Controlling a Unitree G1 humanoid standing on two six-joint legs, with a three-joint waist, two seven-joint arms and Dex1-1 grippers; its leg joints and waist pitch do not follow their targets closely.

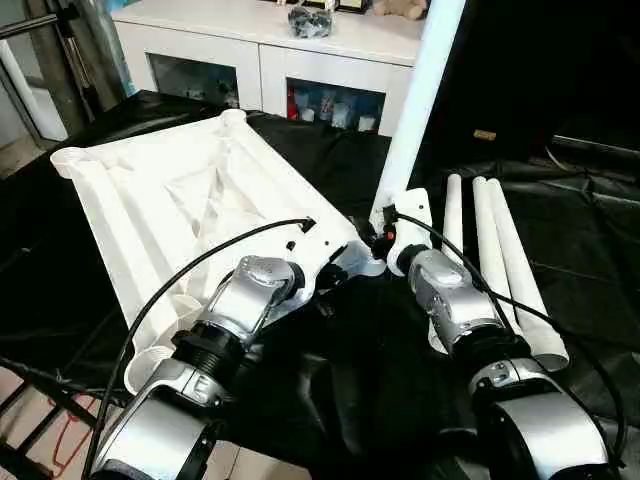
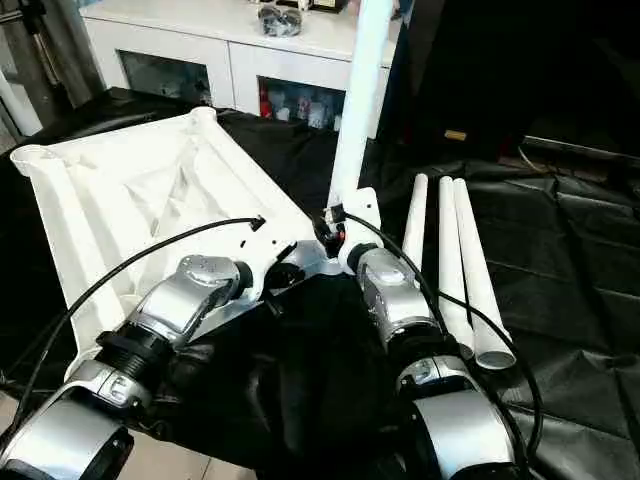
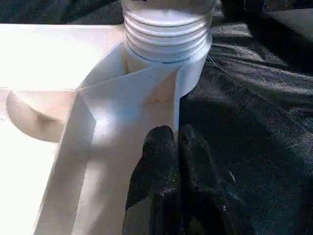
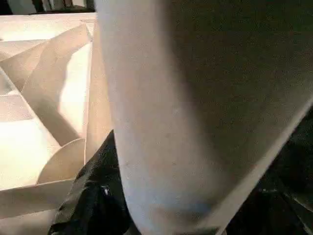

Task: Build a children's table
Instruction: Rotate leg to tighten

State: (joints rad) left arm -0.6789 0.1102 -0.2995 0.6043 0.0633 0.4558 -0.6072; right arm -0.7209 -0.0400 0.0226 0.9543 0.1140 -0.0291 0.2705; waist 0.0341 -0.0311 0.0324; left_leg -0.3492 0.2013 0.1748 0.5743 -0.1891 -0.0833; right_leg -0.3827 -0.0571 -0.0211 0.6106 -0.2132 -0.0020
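The white plastic rectangular tabletop [image 1: 180, 210] is seen lying ribbed underside up on the black-draped work table [image 1: 580, 250], with rounded sockets at its corners. A long white tube leg [image 1: 420, 110] stands upright in the corner socket [image 3: 168, 63] nearest the robot's right side, its threaded end visible at the socket's mouth in the left wrist view. The right gripper [image 1: 392, 232] is closed around the lower part of this upright leg, one black finger [image 4: 93, 196] being pressed against the tube. The left gripper [image 3: 178, 142] is held with its two black fingers pressed together, their tips set against the tabletop's rim just beside that socket, with the rim held between them. Three more white tube legs [image 2: 455, 265] are laid side by side on the black cloth, to the right of the upright leg.
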